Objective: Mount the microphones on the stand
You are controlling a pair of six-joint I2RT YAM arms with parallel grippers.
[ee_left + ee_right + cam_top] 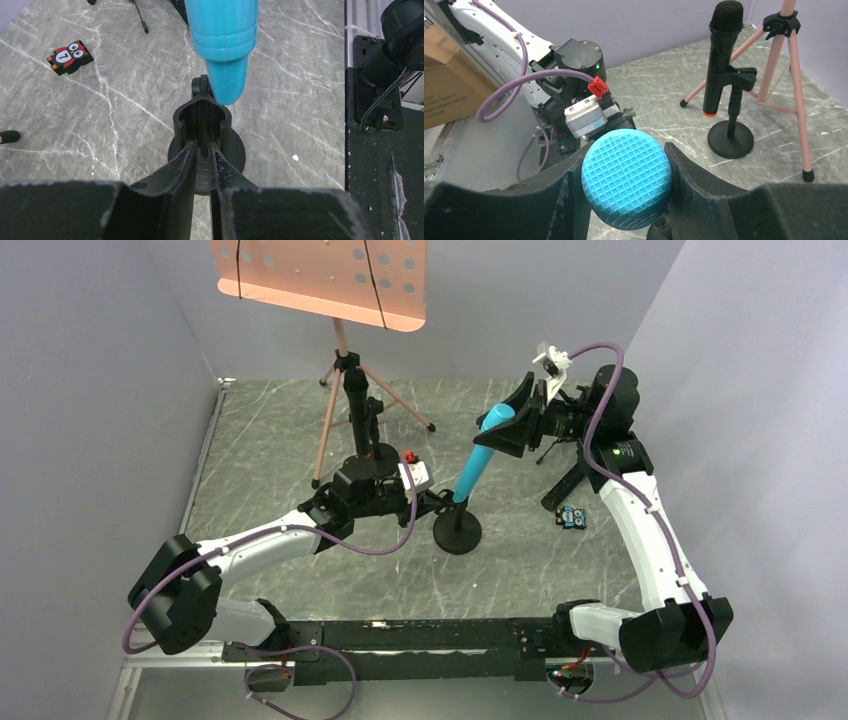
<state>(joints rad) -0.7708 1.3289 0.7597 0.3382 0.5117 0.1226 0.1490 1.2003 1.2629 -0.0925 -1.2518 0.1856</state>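
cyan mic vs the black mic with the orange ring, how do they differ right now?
Colour: the cyan microphone is all blue; the black microphone has an orange end ring. State: black is seated in its stand's clip; cyan is held by the right gripper, tail not yet in an empty clip. Pose: black upright, cyan tilted. Shared: both head-up.

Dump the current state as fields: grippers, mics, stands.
left gripper: shut on empty mic clip of near stand
right gripper: shut on cyan microphone, at its mesh head
cyan microphone tail: tilted, at the clip, not seated
black microphone with orange ring: clipped upright in far stand
owl block: loose on table
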